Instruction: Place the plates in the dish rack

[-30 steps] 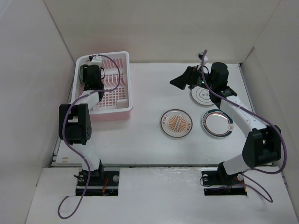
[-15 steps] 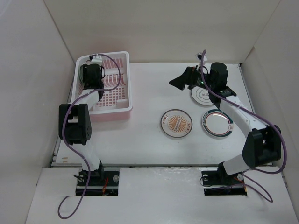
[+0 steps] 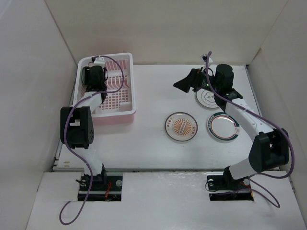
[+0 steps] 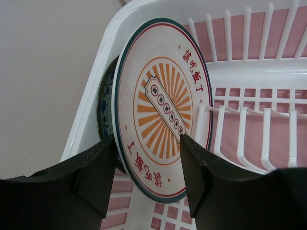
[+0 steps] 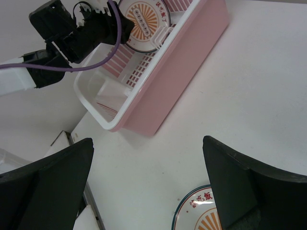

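Observation:
The pink dish rack [image 3: 115,112] stands at the far left. My left gripper [image 3: 91,76] is inside its left end. In the left wrist view an orange sunburst plate [image 4: 160,105] stands on edge in the rack [image 4: 86,120] and leans on the dark teal plate [image 4: 103,110] behind it. The left gripper [image 4: 147,139] has its jaws partly apart, one on each side of the plate's lower rim. My right gripper [image 3: 182,84] is open, empty and raised over the table. Flat on the table lie a second sunburst plate [image 3: 181,126], a white grey-lined plate [image 3: 208,98] and a white dark-rimmed plate [image 3: 222,126].
White walls close the table on the left, back and right. The rack's upright white tines [image 4: 240,134] stand to the right of the loaded plates. The right wrist view shows the rack's pink side [image 5: 182,67] and the sunburst plate's edge [image 5: 194,215] below the right gripper [image 5: 147,140].

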Robot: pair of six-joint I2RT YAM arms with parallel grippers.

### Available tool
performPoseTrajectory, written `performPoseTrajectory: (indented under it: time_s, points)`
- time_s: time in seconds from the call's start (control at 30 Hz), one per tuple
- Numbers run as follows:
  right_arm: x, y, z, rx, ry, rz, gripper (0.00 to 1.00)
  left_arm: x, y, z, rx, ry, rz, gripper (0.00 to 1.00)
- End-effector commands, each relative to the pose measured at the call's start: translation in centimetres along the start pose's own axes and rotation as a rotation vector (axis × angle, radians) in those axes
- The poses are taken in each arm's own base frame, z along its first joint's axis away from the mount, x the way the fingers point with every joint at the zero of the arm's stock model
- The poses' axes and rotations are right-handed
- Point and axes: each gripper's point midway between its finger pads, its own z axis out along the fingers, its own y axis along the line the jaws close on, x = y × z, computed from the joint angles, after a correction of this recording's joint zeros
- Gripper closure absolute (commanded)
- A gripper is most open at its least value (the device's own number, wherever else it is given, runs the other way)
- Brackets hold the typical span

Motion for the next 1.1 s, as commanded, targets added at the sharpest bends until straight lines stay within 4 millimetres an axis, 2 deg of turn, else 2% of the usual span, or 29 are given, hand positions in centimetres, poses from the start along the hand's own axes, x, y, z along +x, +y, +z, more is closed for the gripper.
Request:
performPoseTrajectory:
  time_s: [0.0, 0.13, 0.2, 0.27, 0.37, 0.5, 0.67, 0.73, 0.83, 0.93, 1.0, 1.03, 1.07]
  points:
    - [-2.6, 2.7, -0.5, -0.063, -0.052, -0.088, 0.0, -4.5, 1.9, -1.1, -0.033, -0.077, -0.079, 0.49]
    - [-2.6, 2.7, -0.5, -0.063, -0.052, -0.088, 0.0, -4.3, 1.6, -1.1, -0.02, -0.069, -0.073, 0.52]
    - [-2.6, 2.7, -0.5, -0.063, -0.052, -0.088, 0.0, -3.7, 1.2, -0.9, -0.007, -0.055, -0.076, 0.58]
    - [-2.8, 3.0, -0.7, -0.066, -0.058, -0.094, 0.0, -3.7, 1.2, -0.9, -0.007, -0.055, -0.076, 0.58]
    - [-2.5, 2.8, -0.6, -0.063, -0.052, -0.088, 0.0, -3.4, 0.9, -0.7, -0.005, -0.047, -0.09, 0.55]
    - [-2.5, 2.8, -0.6, -0.063, -0.052, -0.088, 0.0, -3.1, 1.3, -0.7, -0.026, -0.034, -0.087, 0.46]
    - [-2.5, 2.8, -0.6, -0.063, -0.052, -0.088, 0.0, -3.4, 1.5, -0.9, -0.028, -0.042, -0.081, 0.38]
    - [-2.6, 2.7, -0.5, -0.063, -0.052, -0.088, 0.0, -3.7, 1.5, -1.4, -0.031, -0.042, -0.069, 0.38]
    - [-2.3, 2.6, -0.3, -0.068, -0.042, -0.083, 0.0, -5.1, 1.3, -2.1, -0.046, -0.052, -0.056, 0.35]
    - [-2.1, 2.2, -0.1, -0.065, -0.036, -0.077, 0.0, -7.4, 1.8, -3.1, -0.067, -0.079, -0.059, 0.32]
    - [-2.5, 2.4, -0.1, -0.068, -0.042, -0.083, 0.0, -8.8, 1.9, -3.9, -0.061, -0.103, -0.069, 0.25]
    - [-2.2, 2.1, 0.1, -0.065, -0.036, -0.077, 0.0, -9.9, 2.4, -4.5, -0.065, -0.121, -0.079, 0.15]
    - [-2.2, 2.1, 0.1, -0.065, -0.035, -0.076, 0.0, -10.5, 2.0, -4.9, -0.049, -0.135, -0.082, 0.15]
